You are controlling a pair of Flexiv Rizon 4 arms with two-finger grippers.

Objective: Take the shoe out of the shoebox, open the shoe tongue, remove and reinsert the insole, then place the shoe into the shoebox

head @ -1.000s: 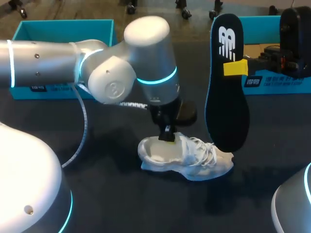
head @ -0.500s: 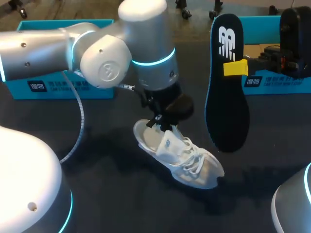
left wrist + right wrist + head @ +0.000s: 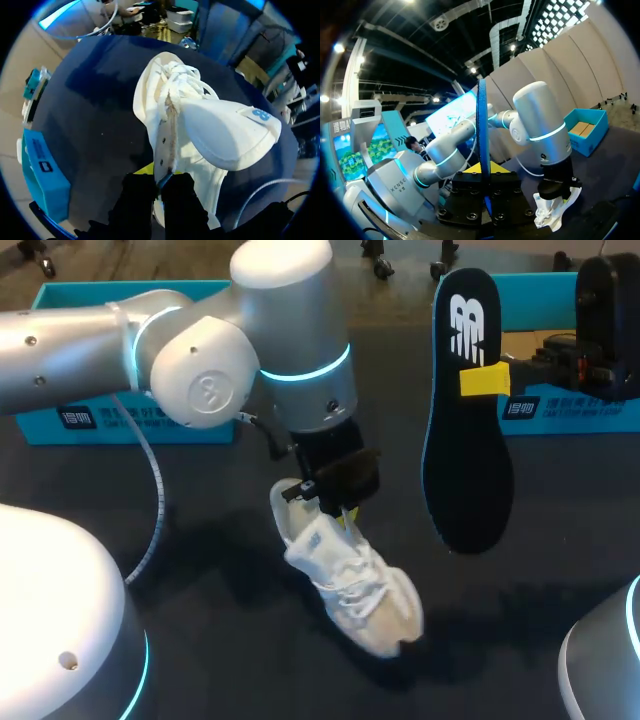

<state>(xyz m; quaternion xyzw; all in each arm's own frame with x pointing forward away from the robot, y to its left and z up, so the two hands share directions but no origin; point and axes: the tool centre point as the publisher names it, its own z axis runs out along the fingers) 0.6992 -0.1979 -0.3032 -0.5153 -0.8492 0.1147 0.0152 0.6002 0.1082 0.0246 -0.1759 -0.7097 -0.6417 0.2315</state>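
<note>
- Shoe (image 3: 345,580), white, hangs tilted from the left gripper (image 3: 345,515). Its heel end is up at the fingers and its toe slants down toward the robot's side. Whether the toe rests on the table (image 3: 200,640) I cannot tell.
- Left fingers pinch the rim of the shoe's opening from 2 sides. The wrist view shows that rim running between them, with the tongue (image 3: 225,135) folded out ahead and the laces beyond it.
- Insole (image 3: 468,420), black, stands upright just right of the shoe and apart from it, broader end down.
- Right gripper (image 3: 485,380) has its yellow tips clamped on the insole's edge, above the insole's middle.
- 2 teal boxes sit behind the shoe: the left shoebox (image 3: 60,420) well off to its left, and the right shoebox (image 3: 560,410) past the insole.
- Reinserting the insole looks like the step in hand. The insole's long axis is vertical while the shoe's is slanted, and the opening lies left of the insole's lower end. The right arm would need to bring that end across, and the 2 axes need lining up.
</note>
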